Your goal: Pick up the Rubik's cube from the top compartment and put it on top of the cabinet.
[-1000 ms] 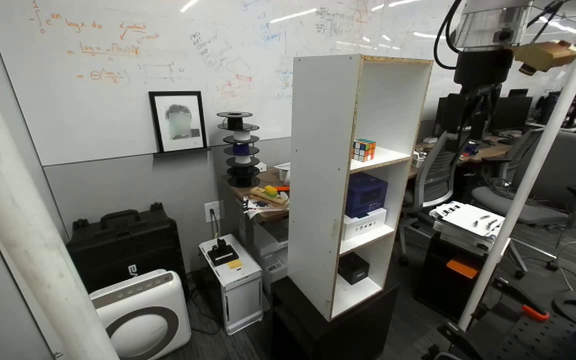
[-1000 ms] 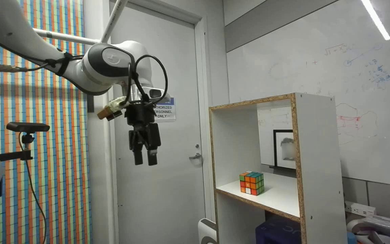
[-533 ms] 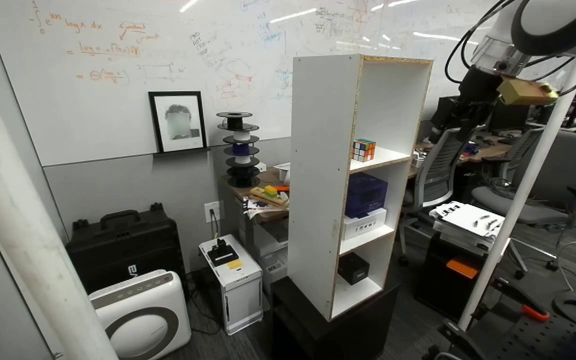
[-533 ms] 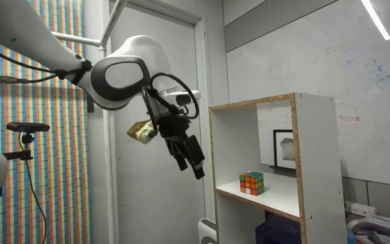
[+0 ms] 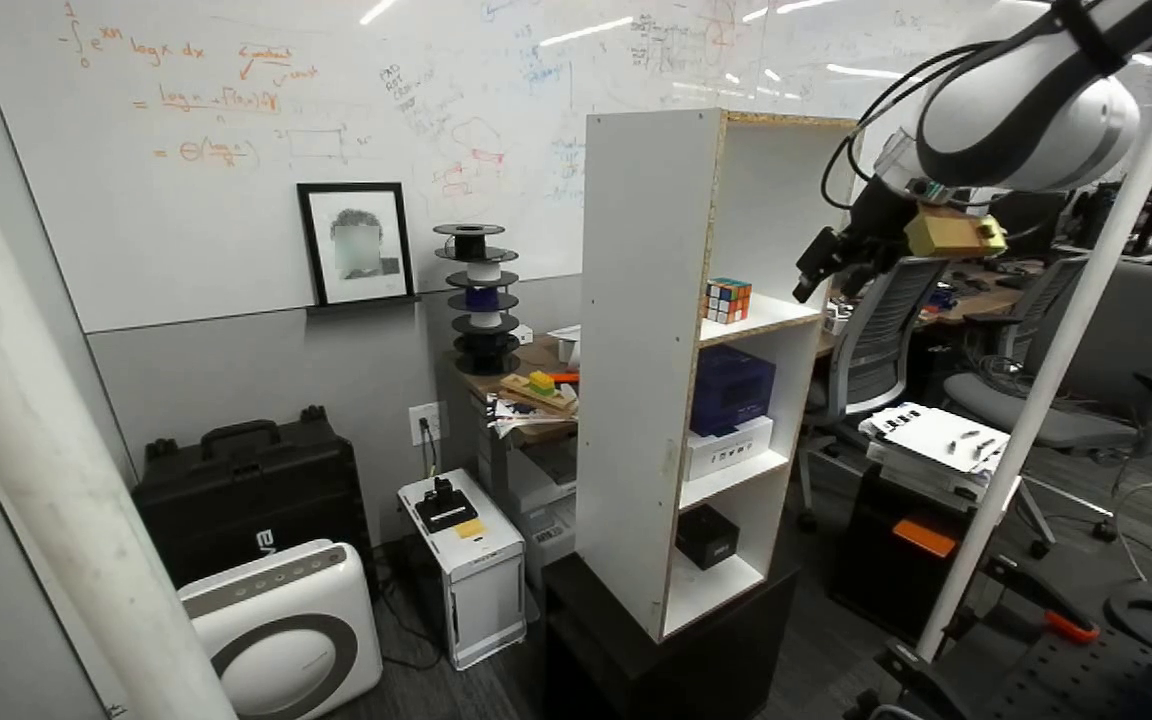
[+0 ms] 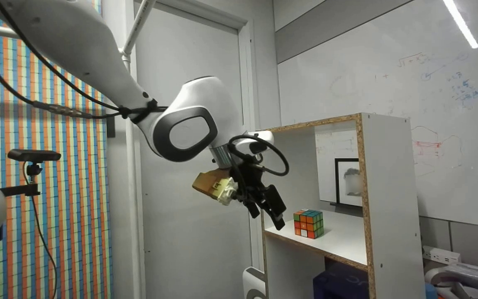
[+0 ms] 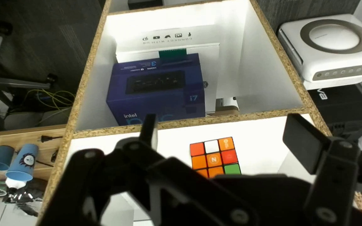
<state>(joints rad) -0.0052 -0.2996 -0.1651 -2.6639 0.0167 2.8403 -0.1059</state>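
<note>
In my wrist view I read "intel" and "i7" on the blue-purple Intel box (image 7: 156,94), "CONNECT WITH US" upside down on the white carton (image 7: 170,45), and "N" on the Rubik's cube (image 7: 215,158). In an exterior view, the whiteboard (image 5: 496,100) bears orange "log x dx"; fainter writing escapes me.

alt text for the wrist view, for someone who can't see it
A Rubik's cube sits in the top compartment, beyond the open jaws of a black gripper. Toward the picture's top, the bay below holds a dark blue box on a white box.
</note>
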